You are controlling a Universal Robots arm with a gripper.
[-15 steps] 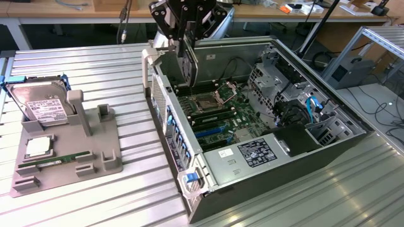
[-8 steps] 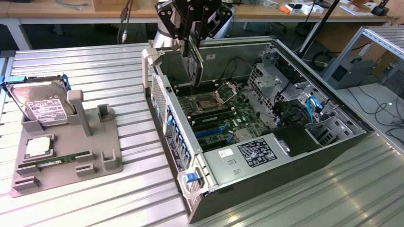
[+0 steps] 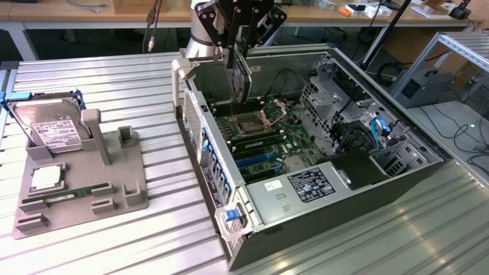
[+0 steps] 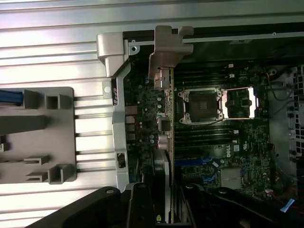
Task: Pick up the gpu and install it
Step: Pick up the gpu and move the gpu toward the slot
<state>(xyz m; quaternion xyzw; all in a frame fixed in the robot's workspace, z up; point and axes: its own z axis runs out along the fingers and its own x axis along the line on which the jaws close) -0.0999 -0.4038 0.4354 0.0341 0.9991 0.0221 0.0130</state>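
The gpu (image 3: 240, 74) hangs upright on edge, a dark flat card, with my gripper (image 3: 239, 34) shut on its upper part. It hovers over the back-left corner of the open computer case (image 3: 359, 86), above the motherboard (image 3: 264, 134) and apart from it. In the wrist view the gpu (image 4: 164, 118) appears edge-on between my black fingers (image 4: 142, 204), its silver end bracket (image 4: 164, 52) near the case's rear wall. It lies beside the open CPU socket (image 4: 202, 104), and the blue expansion slots (image 4: 194, 164) lie near the fingers.
On the exterior view's left, a grey holder tray (image 3: 77, 172) carries a hard drive (image 3: 50, 126), a RAM stick (image 3: 65, 196) and a CPU chip (image 3: 46, 176). Drive cages and cables (image 3: 367, 126) fill the case's right side. The ribbed metal table (image 3: 114, 80) surrounds everything.
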